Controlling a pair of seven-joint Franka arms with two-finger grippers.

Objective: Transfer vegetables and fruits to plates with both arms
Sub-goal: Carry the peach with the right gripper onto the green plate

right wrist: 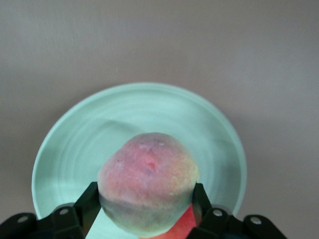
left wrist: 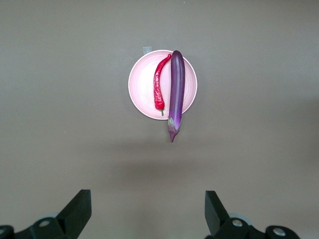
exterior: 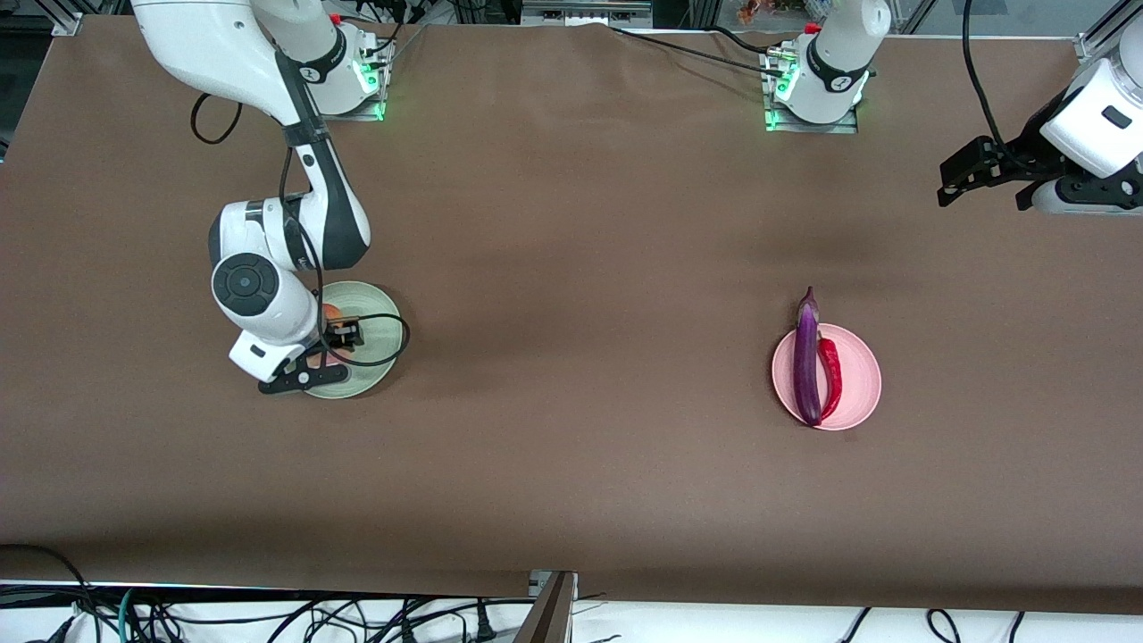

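My right gripper [right wrist: 145,191] is shut on the yellowish-pink peach [right wrist: 148,177] and holds it low over the pale green plate [right wrist: 124,114], which lies toward the right arm's end of the table [exterior: 379,344]. A red sliver of the pomegranate [right wrist: 185,225] shows under the peach. In the front view the arm's wrist hides most of both fruits. The purple eggplant [exterior: 806,357] and the red chili [exterior: 831,375] lie side by side on the pink plate [exterior: 862,371], also seen in the left wrist view [left wrist: 142,87]. My left gripper [exterior: 982,198] is open and empty, high over the table's left-arm end.
Brown cloth covers the table. Black cables trail from the right arm over the green plate's rim [exterior: 393,344]. The eggplant's stem end [exterior: 809,295] overhangs the pink plate's rim. Cables hang off the table's front edge.
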